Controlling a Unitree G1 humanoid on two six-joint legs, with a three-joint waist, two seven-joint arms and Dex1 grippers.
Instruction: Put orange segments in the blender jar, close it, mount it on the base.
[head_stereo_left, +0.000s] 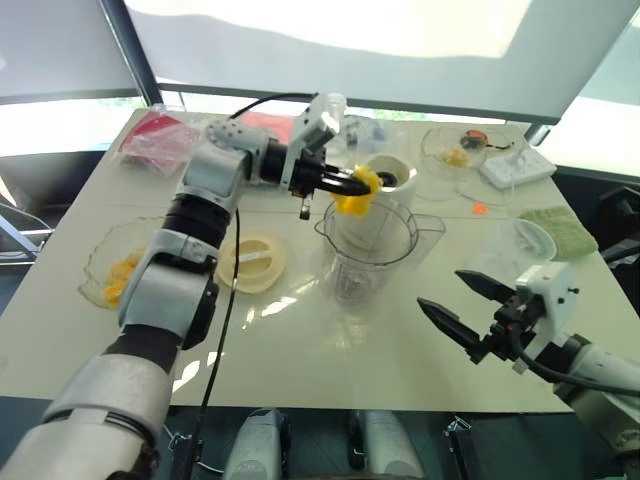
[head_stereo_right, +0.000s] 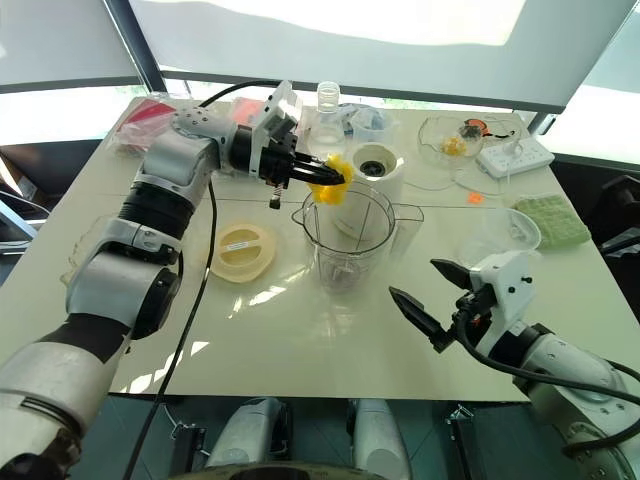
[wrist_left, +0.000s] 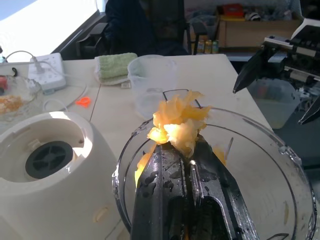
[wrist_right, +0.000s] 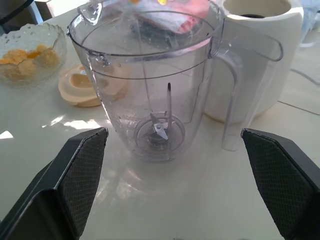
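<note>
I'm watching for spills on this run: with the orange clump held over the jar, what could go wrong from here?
1. The orange segments are a ragged clump at the tips of the left gripper, above the blender jar rim; part may land on the table.
2. The pulp looks sticky and the fingers wet, so pieces may cling after release.
3. The jar stands free close to the base; a rim knock might tip it.

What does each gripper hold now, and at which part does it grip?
The left gripper is shut on orange segments, pinching the clump around its middle, above the blender jar. The right gripper is open and holds nothing.
</note>
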